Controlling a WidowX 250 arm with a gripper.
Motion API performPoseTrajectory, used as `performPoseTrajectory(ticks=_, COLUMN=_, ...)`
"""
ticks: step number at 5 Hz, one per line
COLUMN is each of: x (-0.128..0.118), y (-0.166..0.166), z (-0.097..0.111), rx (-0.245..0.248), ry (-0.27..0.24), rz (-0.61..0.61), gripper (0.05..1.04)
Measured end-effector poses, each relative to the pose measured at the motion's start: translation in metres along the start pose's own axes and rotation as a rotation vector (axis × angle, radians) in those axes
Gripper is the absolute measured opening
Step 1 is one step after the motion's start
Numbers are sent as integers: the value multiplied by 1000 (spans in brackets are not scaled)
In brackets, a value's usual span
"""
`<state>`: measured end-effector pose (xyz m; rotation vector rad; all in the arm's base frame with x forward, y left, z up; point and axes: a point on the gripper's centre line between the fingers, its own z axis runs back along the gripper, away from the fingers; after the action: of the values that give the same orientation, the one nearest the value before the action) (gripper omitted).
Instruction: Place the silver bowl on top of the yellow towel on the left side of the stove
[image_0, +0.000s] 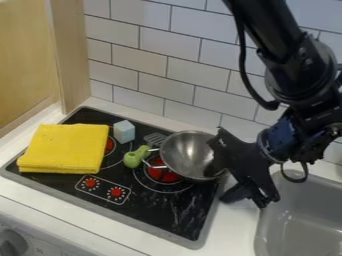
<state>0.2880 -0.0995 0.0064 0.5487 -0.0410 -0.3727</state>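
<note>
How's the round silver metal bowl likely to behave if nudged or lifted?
Probably stiff and fairly light for its size: the bowl looks thin-walled and hollow. Its rounded sides suggest it could rock or tip if pushed high up. May also slide easily, given its smooth, shiny metal and the glossy black stovetop.

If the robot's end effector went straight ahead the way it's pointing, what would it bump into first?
Probably the silver bowl: the end effector is right by its right edge, though the depth is hard to judge.
</note>
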Motion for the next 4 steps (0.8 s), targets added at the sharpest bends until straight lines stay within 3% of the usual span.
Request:
performPoseTrajectory(ticks=1, x=0, y=0, z=0, rx=0, ry=1, rz=5, gripper=197)
performPoseTrajectory(ticks=2, x=-1, y=1, z=0, rx=6, ry=4, rz=7, gripper=80)
performPoseTrajectory(ticks=3, x=0, y=1, z=1, rx=2, ry=3, rz=-4, gripper=64)
performPoseTrajectory(ticks=4, x=0, y=-3, z=3, rx=-33, ry=-5, rz=-65, gripper=63)
